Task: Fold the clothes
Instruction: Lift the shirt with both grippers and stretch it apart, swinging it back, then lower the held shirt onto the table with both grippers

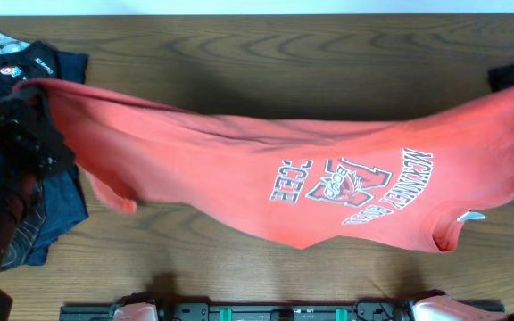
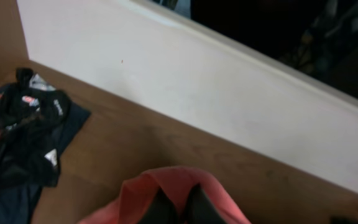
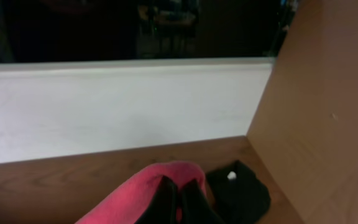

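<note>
1. Clothes [image 1: 239, 160]: coral T-shirt hangs stretched over the tabletop [image 1: 239, 53], one end above the navy pile [image 1: 56, 71], the other far across from it; lettering [image 1: 346, 187] faces up.
2. Left fingers [image 2: 199, 208] clamped on a bunched edge beside the navy pile; right fingers [image 3: 165, 202] clamped likewise at the end opposite the pile, near a black cloth [image 3: 238, 193].
3. Likely step: laying it flat before folding; lower both ends together, tension even, landing clear of the navy pile; let the slack middle touch down first without creasing.
</note>
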Controlling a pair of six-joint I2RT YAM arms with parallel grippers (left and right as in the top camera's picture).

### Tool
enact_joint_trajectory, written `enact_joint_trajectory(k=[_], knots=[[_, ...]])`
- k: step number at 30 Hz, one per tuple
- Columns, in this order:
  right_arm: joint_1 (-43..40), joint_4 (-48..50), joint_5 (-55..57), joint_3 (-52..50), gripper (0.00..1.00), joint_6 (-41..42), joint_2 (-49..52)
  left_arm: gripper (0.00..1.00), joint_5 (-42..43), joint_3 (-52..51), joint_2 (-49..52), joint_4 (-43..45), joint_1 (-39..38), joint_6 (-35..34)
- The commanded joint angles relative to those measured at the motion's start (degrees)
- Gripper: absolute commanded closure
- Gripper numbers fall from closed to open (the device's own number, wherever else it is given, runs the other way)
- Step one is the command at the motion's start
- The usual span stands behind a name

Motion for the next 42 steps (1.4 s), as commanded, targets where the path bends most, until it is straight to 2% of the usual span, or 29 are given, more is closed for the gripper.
enact_joint_trajectory(k=[1, 8, 13, 17, 22, 27, 31, 36, 42], knots=[[0.50, -1.33, 2.12, 1.11, 0.99, 2.12, -1.29, 0.94, -2.05, 0.42, -0.13, -1.18, 0.20, 1.64], [0.44, -3.80, 0.50, 0.96, 0.99, 5.16, 3.02, 0.94, -2.10, 0.39, 4.39, -3.82, 0.20, 0.09], [-2.71, -2.08, -7.13, 0.96, 0.99, 4.09, 13.03, 0.94, 3.30, 0.39, 10.78, -2.95, 0.17, 0.11], [-7.28, 7.63, -18.18, 0.96, 0.99, 1.40, 22.62, 0.94, 3.91, 0.39, 16.65, 3.15, 0.20, 0.13], [-12.07, 25.46, -30.82, 0.98, 0.99, 3.69, 31.67, 0.94, 3.96, 0.39, 23.43, 17.16, 0.24, -0.46], [-17.20, 43.01, -36.85, 1.31, 0.99, 10.38, 32.61, 0.94, 4.22, 0.42, 27.52, 29.57, 0.24, -5.49], [-22.23, 50.90, -43.74, 3.17, 0.99, 15.23, 31.23, 0.94, 6.43, 1.27, 27.80, 36.79, 0.26, -8.79], [-27.58, 50.84, -49.11, 3.96, 0.99, 16.70, 30.32, 0.94, 7.02, 5.53, 27.87, 38.95, 0.26, -10.25], [-29.62, 38.64, -51.06, 3.74, 0.99, 13.66, 32.61, 0.94, 7.39, 5.68, 28.94, 34.49, 0.35, -11.17]])
